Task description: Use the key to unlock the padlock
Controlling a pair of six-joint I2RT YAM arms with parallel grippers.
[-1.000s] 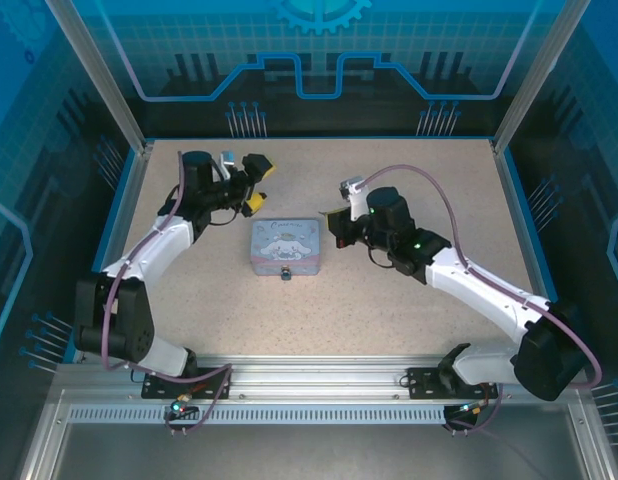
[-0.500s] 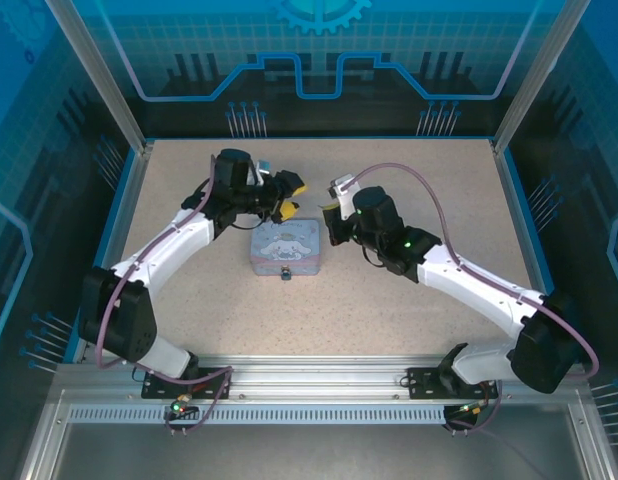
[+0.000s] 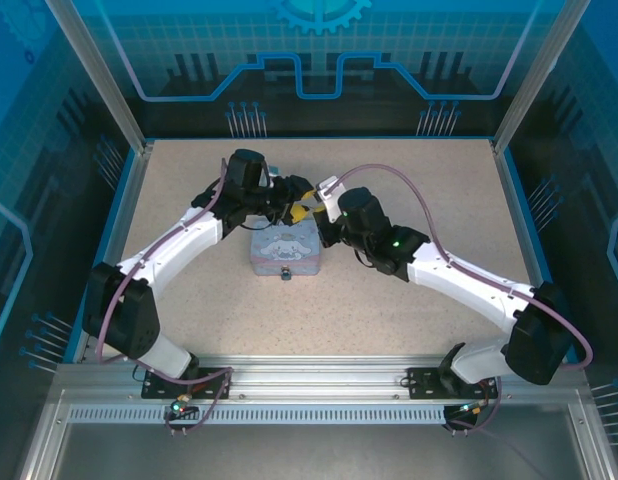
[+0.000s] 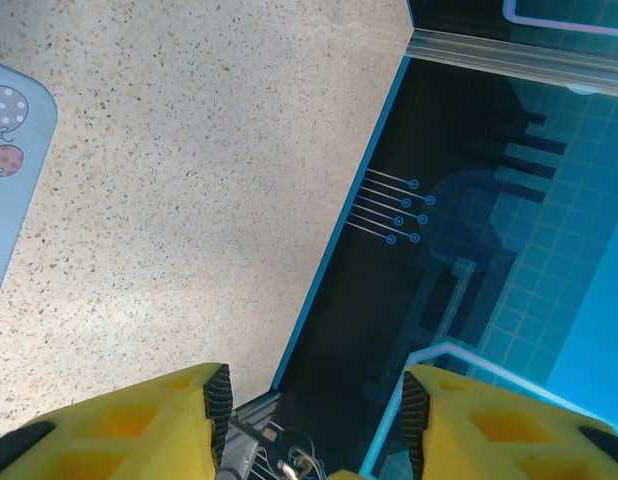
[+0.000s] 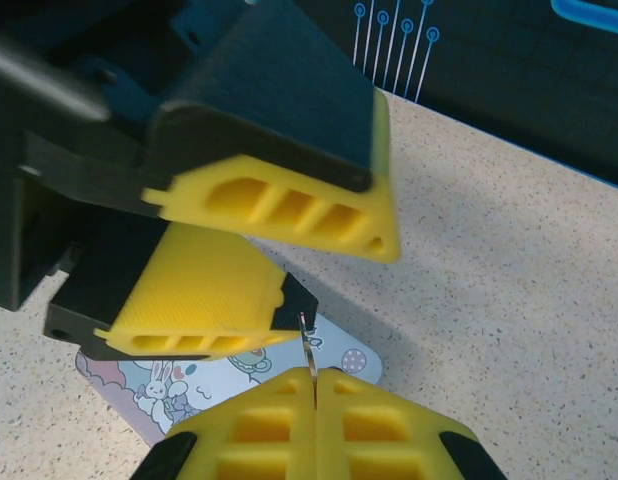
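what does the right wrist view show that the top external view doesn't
Right wrist: the key, a thin metal sliver pinched between the right pincer's shut yellow pads, close to the left pincer's parted fingers. Top external: the padlock at the near edge of the tin, and the speckled table around it. Both: the tin, with the two pincers meeting over its far side.

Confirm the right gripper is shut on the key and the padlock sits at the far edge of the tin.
No. The right gripper is shut on the key, but the padlock sits at the near edge of the tin, toward the arm bases; the top view shows it.
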